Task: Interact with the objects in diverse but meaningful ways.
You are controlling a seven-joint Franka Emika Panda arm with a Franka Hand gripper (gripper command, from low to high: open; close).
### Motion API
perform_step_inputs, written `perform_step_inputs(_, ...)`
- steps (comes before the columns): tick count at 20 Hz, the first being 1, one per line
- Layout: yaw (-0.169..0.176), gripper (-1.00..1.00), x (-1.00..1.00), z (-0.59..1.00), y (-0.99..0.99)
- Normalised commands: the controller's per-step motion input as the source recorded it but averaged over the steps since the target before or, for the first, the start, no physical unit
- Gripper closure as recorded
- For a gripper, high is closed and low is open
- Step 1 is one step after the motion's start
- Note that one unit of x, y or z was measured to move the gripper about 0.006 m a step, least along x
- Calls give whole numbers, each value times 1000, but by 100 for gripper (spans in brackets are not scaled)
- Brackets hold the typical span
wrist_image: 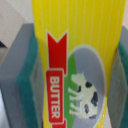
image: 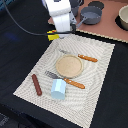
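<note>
Only wrist view reads BUTTER packet [wrist_image: 75, 65] between padded fingers [wrist_image: 27, 85].

One butter packet [wrist_image: 75, 65], one cup [image: 58, 88], one sausage [image: 37, 84], one plate [image: 68, 65], one pot [image: 91, 15].

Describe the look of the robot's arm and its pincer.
The arm is white with rounded housings, and a black cable runs off toward the exterior view's left. The pincer has blocky grey fingers lined with green, textured pads. No markings are legible.
</note>
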Motion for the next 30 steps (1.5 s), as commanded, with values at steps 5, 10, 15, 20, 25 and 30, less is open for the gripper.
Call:
perform_step_inputs(5, -1, 100, 667, 23, 591)
perform_step_inputs(10, -14, 100, 630, 0, 565)
perform_step_inputs(15, -61, 100, 627, 0, 418)
perform_step_inputs(20, -72, 100, 859, 439, 171)
perform_step_inputs(25, -60, 100, 890, 409, 119)
perform_step_inputs(30, -45, 100, 901, 431, 119)
